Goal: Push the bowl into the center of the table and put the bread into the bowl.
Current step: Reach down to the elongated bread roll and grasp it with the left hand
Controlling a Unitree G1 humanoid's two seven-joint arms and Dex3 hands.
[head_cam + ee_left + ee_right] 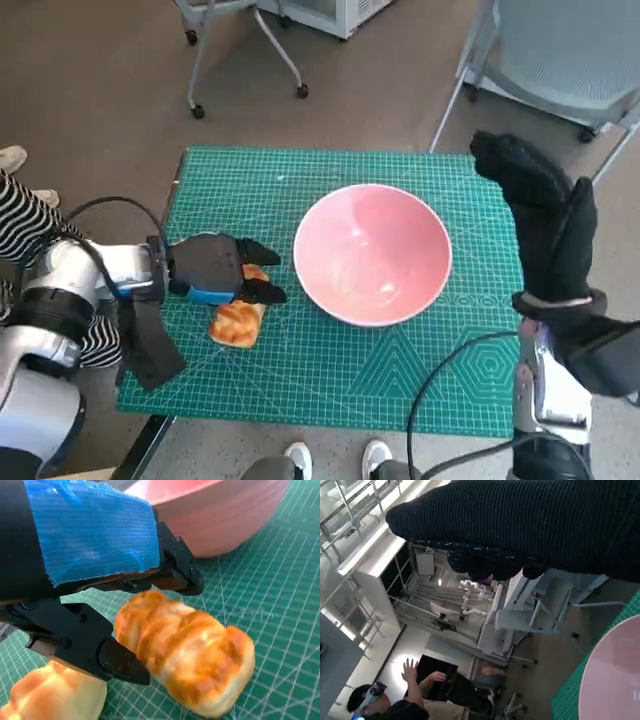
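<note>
On the green cutting mat (330, 370) that covers the small table, a pink bowl (372, 253) sits upright near the middle, a little toward the right. To its left, near the mat's left edge, the left hand (215, 268) lies low over the bread (238, 318), its black fingers (262, 292) reaching toward the bowl. The left wrist view shows the fingers (112, 657) open on either side of a golden glazed bread roll (190, 652), one above it and one below, but this hand does not grip the roll; a second pale piece of bread (52, 692) lies just beside it on the mat. The bowl's outer wall (225, 517) rises close beyond the roll. The right hand (545, 225), in its knitted glove, is raised at the table's right edge, fingers stretched out and holding nothing. In the right wrist view a person (395, 705) sits in the background with one hand lifted.
</note>
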